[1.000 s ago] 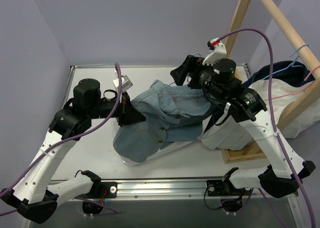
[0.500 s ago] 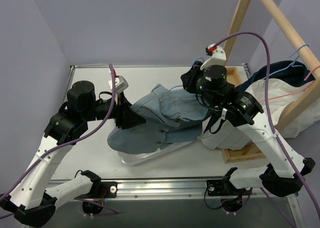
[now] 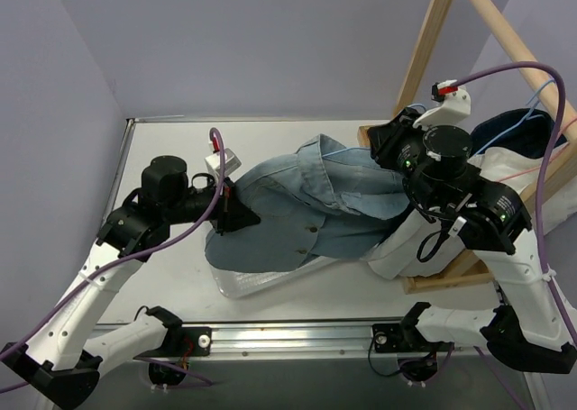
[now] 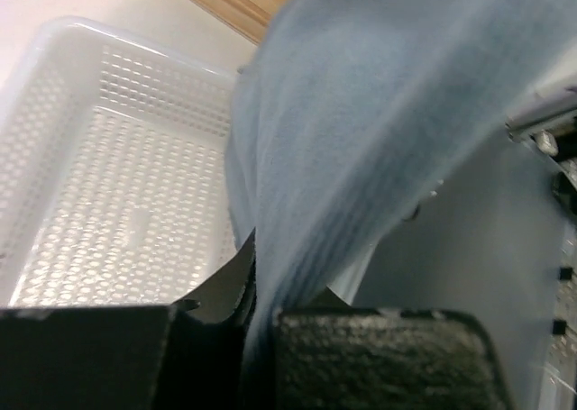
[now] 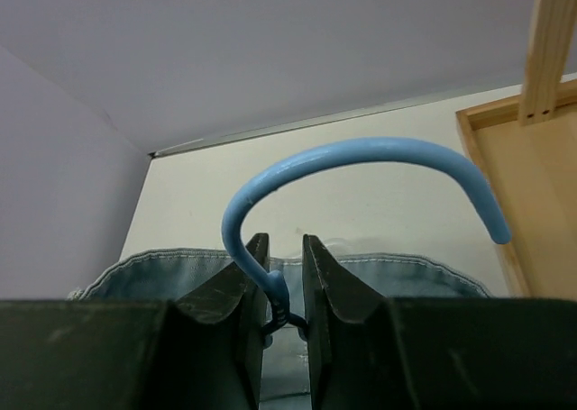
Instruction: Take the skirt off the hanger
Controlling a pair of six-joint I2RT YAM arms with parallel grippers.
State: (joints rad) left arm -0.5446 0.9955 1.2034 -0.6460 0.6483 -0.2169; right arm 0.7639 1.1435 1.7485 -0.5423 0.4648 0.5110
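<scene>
- The skirt [image 3: 306,207] hangs stretched between both tools above the bench [image 3: 171,138]. It covers most of the white basket [image 3: 257,286].
- Left tool [image 4: 257,338]: closed on a fold of skirt fabric. The contact area is blurred in the left wrist view.
- Right tool [image 5: 286,270]: clamped on the neck of the blue hanger [image 5: 361,150].
- Only the hanger's hook and part of one arm show; the rest is hidden under denim.

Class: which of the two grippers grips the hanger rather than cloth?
The right gripper, pinching the blue hanger just below its hook; the left gripper pinches only the denim skirt.
</scene>
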